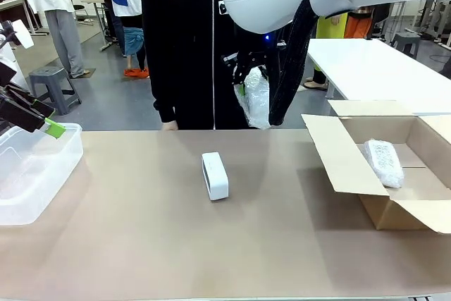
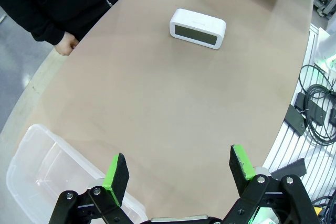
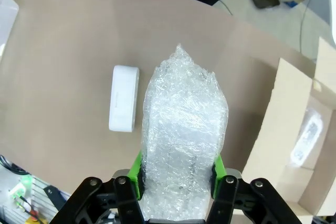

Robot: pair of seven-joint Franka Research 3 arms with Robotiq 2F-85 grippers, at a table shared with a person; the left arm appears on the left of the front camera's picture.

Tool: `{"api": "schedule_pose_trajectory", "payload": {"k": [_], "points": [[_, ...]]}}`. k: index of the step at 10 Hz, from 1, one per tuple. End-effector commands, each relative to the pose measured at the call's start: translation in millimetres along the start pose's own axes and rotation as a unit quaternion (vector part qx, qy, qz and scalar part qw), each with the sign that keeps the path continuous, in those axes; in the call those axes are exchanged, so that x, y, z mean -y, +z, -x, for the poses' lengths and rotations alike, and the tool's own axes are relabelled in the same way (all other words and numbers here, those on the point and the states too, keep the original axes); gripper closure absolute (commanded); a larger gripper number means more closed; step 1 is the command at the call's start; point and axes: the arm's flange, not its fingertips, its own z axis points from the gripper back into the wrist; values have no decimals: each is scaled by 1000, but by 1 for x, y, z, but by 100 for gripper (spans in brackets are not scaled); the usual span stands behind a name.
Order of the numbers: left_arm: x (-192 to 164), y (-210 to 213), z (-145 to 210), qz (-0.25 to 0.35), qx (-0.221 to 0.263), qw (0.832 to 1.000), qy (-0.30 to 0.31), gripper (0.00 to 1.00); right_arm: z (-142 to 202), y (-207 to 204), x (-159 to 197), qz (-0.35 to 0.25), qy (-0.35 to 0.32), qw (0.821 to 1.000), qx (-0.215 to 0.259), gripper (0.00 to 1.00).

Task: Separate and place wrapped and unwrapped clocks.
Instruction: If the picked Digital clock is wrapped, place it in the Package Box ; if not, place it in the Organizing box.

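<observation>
Above the table point(image 1: 141, 230), right tool point(image 3: 177, 170) clamps a wrapped clock point(image 3: 184, 114) — left tool point(image 2: 178, 174) gapes toward bare clock point(image 2: 198, 28).

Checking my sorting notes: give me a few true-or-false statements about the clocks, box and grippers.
1. The right gripper is shut on a lumpy white bubble-wrap bundle. True.
2. The bare smooth white rounded-rectangle clock lies in the open cardboard box. False: it stands on the table; a second wrapped bundle lies in the box.
3. The left gripper is open, holding nothing. True.
4. The person grips the bare clock. False: the person's hand rests at the table's far edge.
</observation>
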Motion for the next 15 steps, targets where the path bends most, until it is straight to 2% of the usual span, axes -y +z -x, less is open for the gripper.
{"api": "schedule_pose_trajectory", "payload": {"k": [1, 9, 10, 12, 15], "points": [[-2, 0, 1, 6, 4, 1000, -7, 0, 2, 1, 2, -1, -2, 1000, 0, 66], [-2, 0, 1, 6, 4, 1000, -7, 0, 2, 1, 2, -1, -2, 1000, 0, 66], [-2, 0, 1, 6, 4, 1000, -7, 0, 0, 0, 0, 0, 0, 1000, 0, 46], [-2, 0, 1, 6, 4, 1000, -7, 0, -9, 26, 66, 21, -80, 997, -4, 46], [-2, 0, 1, 6, 4, 1000, -7, 0, 20, 44, 178, 58, -206, 977, -28, 46]]}}
